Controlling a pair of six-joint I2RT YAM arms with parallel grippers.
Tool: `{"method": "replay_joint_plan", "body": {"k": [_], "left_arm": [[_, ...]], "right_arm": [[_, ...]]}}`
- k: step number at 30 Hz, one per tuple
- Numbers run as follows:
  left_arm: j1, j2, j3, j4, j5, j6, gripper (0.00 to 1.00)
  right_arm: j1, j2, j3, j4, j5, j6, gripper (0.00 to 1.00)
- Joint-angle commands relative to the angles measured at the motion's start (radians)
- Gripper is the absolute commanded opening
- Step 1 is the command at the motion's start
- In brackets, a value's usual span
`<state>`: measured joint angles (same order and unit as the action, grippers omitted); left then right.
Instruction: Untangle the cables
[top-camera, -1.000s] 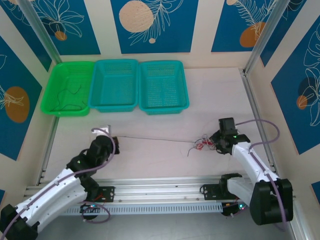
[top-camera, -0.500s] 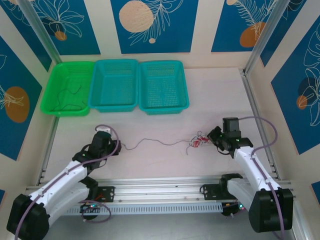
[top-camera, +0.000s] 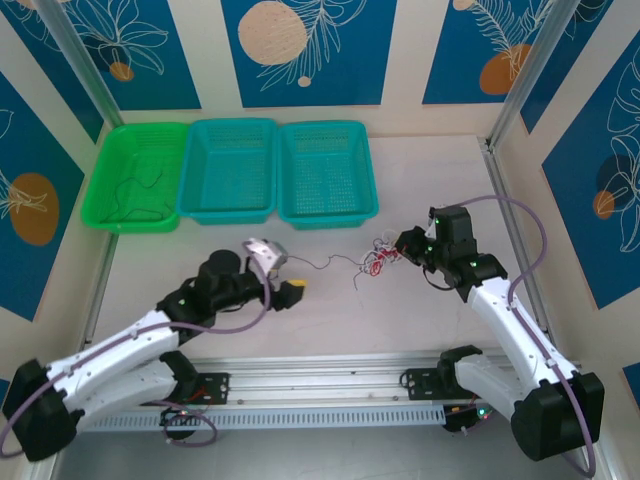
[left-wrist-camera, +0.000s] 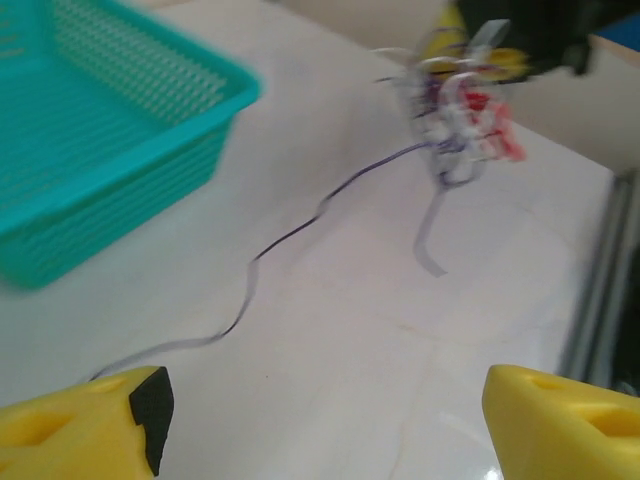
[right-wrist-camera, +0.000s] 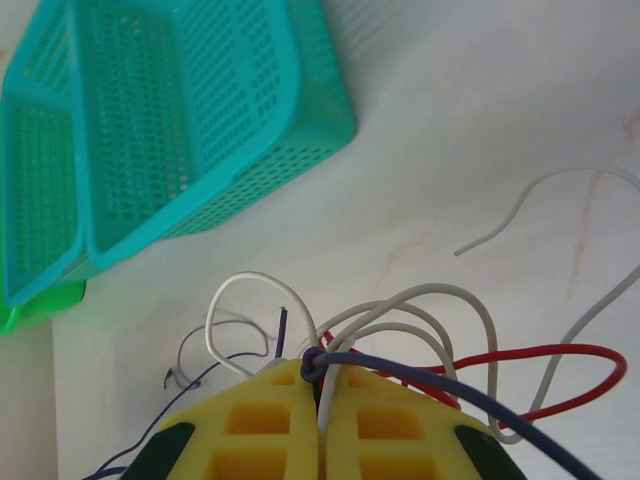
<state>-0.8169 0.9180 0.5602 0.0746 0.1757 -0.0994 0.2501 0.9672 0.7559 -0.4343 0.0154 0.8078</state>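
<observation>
- We list the right gripper (right-wrist-camera: 320, 425) with its yellow fingers pressed together, pinching the knot of thin wires (right-wrist-camera: 314, 364). From above, it (top-camera: 400, 247) is held right of centre, well above the pale tabletop (top-camera: 430, 170).
- The knot of thin wires (top-camera: 376, 262) holds a red strand (right-wrist-camera: 560, 350), a white strand (right-wrist-camera: 450, 292) and a dark strand (right-wrist-camera: 430, 377), all looped together.
- The dark strand (left-wrist-camera: 290, 232) trails loosely from the knot up to the left gripper (left-wrist-camera: 320, 425). We cannot tell whether they touch.
- The left gripper (top-camera: 283, 268) has its yellow fingers spread wide, with nothing between them.
- One green perforated basket (top-camera: 103, 168) and two teal perforated baskets (top-camera: 230, 123) stand in a row at the far edge. A thin dark squiggle (top-camera: 128, 190) lies in the green one.
</observation>
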Motion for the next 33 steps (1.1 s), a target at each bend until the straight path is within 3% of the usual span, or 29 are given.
{"method": "replay_joint_plan", "body": {"k": [1, 7, 9, 10, 11, 14, 18, 20, 25, 27, 33], "left_arm": [[-0.068, 0.144, 0.085, 0.091, -0.039, 0.2, 0.82], [-0.08, 0.389, 0.16, 0.285, -0.087, 0.247, 0.85], [-0.079, 0.437, 0.164, 0.323, -0.097, 0.245, 0.8], [-0.079, 0.451, 0.167, 0.327, -0.091, 0.243, 0.73], [-0.079, 0.463, 0.169, 0.325, -0.084, 0.235, 0.6], [-0.078, 0.465, 0.161, 0.319, -0.099, 0.179, 0.0], [-0.033, 0.372, 0.127, 0.222, -0.237, 0.033, 0.0], [0.026, 0.283, 0.082, 0.173, -0.273, -0.072, 0.0], [0.19, 0.015, -0.032, 0.022, -0.321, -0.245, 0.0], [0.23, -0.051, -0.035, -0.071, -0.343, -0.256, 0.0], [0.285, -0.105, -0.011, -0.231, -0.418, -0.289, 0.0]], "right_arm": [[0.045, 0.012, 0.06, -0.017, -0.057, -0.055, 0.0], [0.133, 0.009, 0.076, -0.01, -0.078, -0.075, 0.0], [0.155, 0.008, 0.08, -0.018, -0.068, -0.073, 0.0], [0.162, 0.006, 0.08, -0.023, -0.06, -0.068, 0.0], [0.167, 0.006, 0.078, -0.026, -0.045, -0.059, 0.0], [0.168, 0.009, 0.053, -0.027, 0.007, -0.024, 0.0], [0.125, 0.023, 0.03, -0.141, 0.245, 0.075, 0.0], [0.035, 0.015, -0.002, -0.193, 0.296, 0.135, 0.0], [-0.287, -0.046, -0.195, -0.031, -0.022, 0.177, 0.0], [-0.35, -0.057, -0.227, -0.028, -0.046, 0.187, 0.0], [-0.408, -0.073, -0.226, -0.099, 0.022, 0.199, 0.0]]}}
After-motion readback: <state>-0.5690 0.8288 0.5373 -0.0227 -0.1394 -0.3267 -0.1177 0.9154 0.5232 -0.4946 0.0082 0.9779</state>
